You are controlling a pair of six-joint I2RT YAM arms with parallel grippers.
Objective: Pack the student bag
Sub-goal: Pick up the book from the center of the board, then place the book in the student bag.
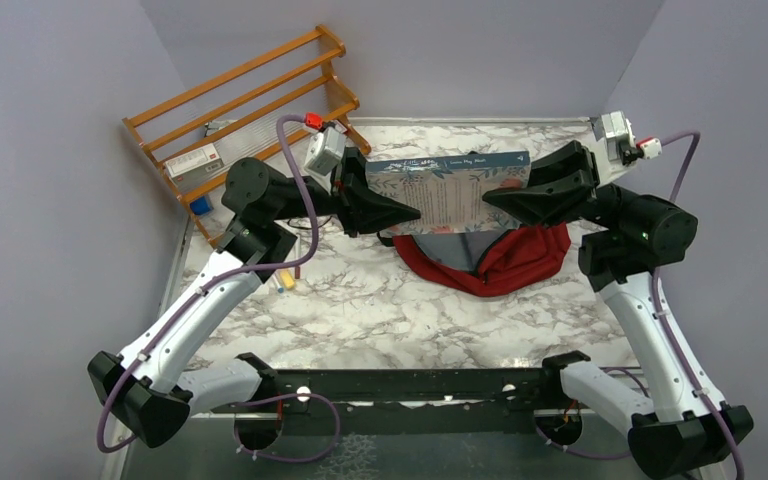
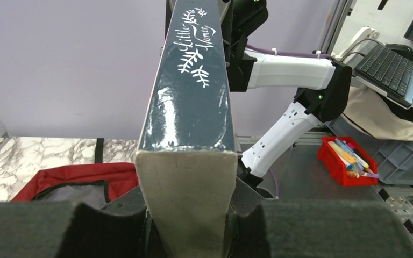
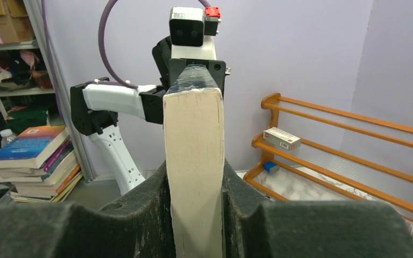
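A thick book (image 1: 450, 190) with a dark teal spine and cream page edges hangs in the air, spine up, over the dark red student bag (image 1: 495, 258). The bag lies open on the marble table with its grey lining showing. My left gripper (image 1: 400, 213) is shut on the book's left end and my right gripper (image 1: 505, 198) is shut on its right end. The left wrist view shows the book (image 2: 191, 107) between the fingers and the bag (image 2: 80, 180) below. The right wrist view shows the book's page edge (image 3: 194, 161) clamped.
A wooden shoe rack (image 1: 245, 110) stands at the back left, holding a small white box (image 1: 192, 160) and a blue item (image 1: 200, 205). Small yellow and blue things (image 1: 285, 282) lie on the table left of the bag.
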